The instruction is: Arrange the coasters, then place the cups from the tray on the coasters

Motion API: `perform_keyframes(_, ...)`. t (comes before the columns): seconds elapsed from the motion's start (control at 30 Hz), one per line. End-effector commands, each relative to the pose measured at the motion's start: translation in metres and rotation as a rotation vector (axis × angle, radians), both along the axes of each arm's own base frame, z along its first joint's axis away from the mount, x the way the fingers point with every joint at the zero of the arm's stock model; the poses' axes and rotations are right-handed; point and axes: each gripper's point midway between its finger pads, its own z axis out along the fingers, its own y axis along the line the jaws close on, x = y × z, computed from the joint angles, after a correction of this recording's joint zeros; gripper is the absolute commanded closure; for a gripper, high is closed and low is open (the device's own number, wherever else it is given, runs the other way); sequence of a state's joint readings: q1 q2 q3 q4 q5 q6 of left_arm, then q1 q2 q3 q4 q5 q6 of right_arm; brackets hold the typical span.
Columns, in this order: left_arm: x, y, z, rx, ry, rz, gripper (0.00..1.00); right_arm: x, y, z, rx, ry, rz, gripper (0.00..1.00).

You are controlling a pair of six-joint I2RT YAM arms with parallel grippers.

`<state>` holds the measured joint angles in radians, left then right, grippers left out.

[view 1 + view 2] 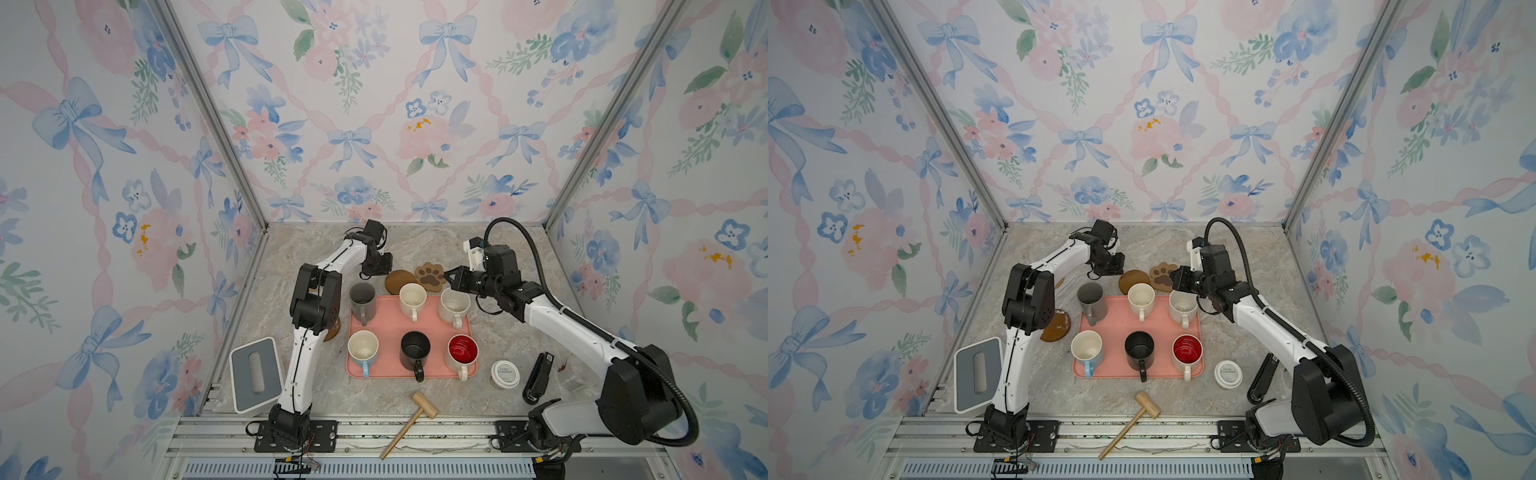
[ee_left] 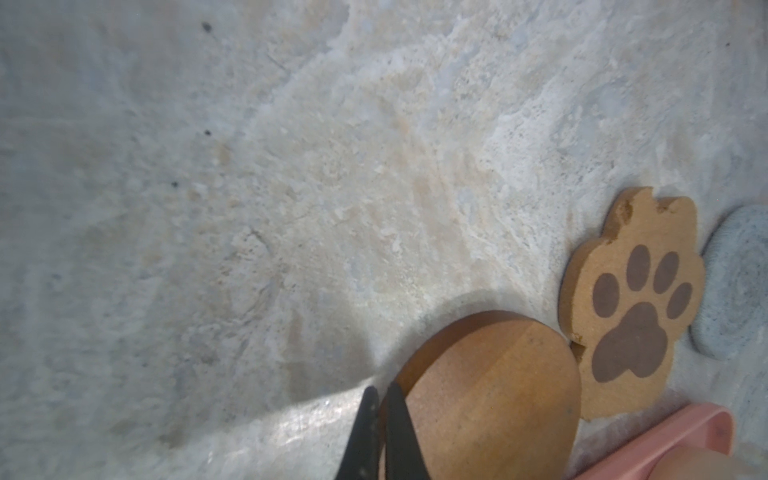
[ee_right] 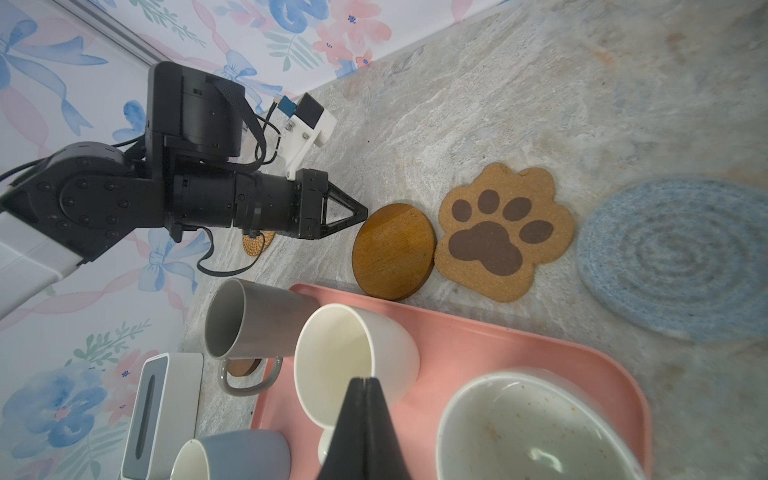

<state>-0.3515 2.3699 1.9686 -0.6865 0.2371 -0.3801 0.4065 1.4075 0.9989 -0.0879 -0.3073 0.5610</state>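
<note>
Clenched left tool [image 3: 365,212] touches wooden round coaster [image 3: 392,251] at its edge; clenched right tool [image 1: 446,274] hangs beside paw coaster [image 1: 430,275].

Occlusions, cut-offs
Wooden round coaster [image 1: 334,330] half behind left arm [image 1: 309,307]; grey-blue coaster [image 2: 735,286] cut by frame edge; paper-cup lid [image 1: 505,372] print unreadable.

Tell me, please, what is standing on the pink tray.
Six upright mugs stand on the tray: a grey mug, cream mug, speckled white mug, light-blue mug, black mug and red-lined mug. Its floor beneath them is covered.
</note>
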Motion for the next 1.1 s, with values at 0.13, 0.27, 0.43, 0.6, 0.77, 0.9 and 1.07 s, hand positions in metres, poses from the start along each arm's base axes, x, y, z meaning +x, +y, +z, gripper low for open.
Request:
perform_keyframes(0.13, 0.001, 0.000, -0.006, 0.016, 0.017, 0.015, 1.00, 0.001, -0.001, -0.005, 0.006, 0.007, 0.002, 1.00)
perform_keyframes(0.27, 0.010, 0.011, 0.003, 0.032, -0.010, 0.050, 1.00, 0.001, -0.003, -0.003, 0.005, 0.004, 0.000, 1.00)
perform_keyframes(0.43, 0.022, 0.027, 0.023, 0.036, -0.055, 0.103, 1.00, 0.000, -0.001, 0.001, 0.020, -0.001, 0.005, 1.00)
perform_keyframes(0.6, 0.033, 0.056, 0.056, 0.052, -0.120, 0.173, 1.00, -0.001, 0.000, 0.003, 0.022, -0.005, 0.004, 1.00)
perform_keyframes(0.77, 0.019, 0.112, 0.077, 0.184, -0.162, 0.285, 1.00, 0.000, 0.007, 0.002, 0.008, -0.004, 0.013, 1.00)
perform_keyframes(0.9, -0.009, 0.151, 0.085, 0.326, -0.191, 0.402, 1.00, 0.003, 0.014, 0.000, -0.010, 0.007, 0.031, 1.00)
perform_keyframes(1.07, -0.042, 0.181, 0.102, 0.363, -0.248, 0.511, 1.00, 0.005, 0.017, 0.001, -0.059, 0.013, 0.033, 1.00)
